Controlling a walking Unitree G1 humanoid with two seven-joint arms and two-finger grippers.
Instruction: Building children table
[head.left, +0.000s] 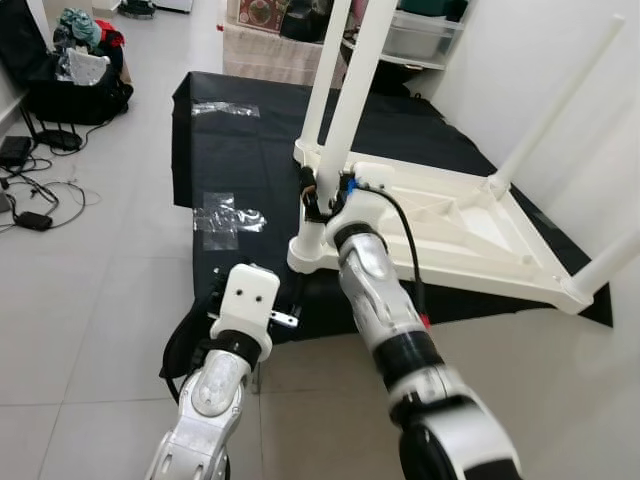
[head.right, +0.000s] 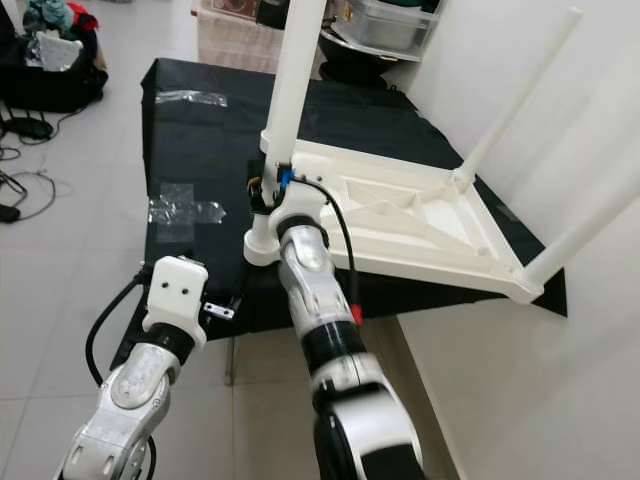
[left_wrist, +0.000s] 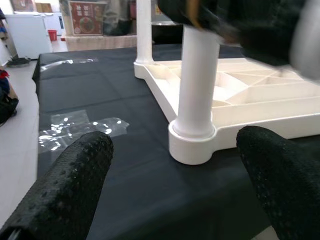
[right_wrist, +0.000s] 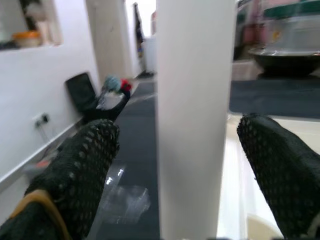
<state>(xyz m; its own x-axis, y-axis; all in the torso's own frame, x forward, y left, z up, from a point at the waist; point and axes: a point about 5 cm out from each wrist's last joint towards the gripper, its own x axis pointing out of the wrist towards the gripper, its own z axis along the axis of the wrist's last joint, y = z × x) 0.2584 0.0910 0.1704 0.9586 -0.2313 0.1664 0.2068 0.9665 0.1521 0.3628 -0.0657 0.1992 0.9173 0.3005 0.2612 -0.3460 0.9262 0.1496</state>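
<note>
table: white kids' table (head.left: 450, 225) flipped upside down on the black sheet (head.left: 240, 150), legs sticking up
near leg: the leg (head.left: 345, 110) stands upright in its corner socket, closest to me
right fingers: my right gripper (head.left: 322, 200) is at that leg, fingers (right_wrist: 85, 165) spread either side of it. Can't tell if they actually touch it
left fingers: left gripper (left_wrist: 175, 170) is wide open, holding nothing, low near that corner
sheet: some clear tape (head.left: 228, 218) stuck on it
</note>
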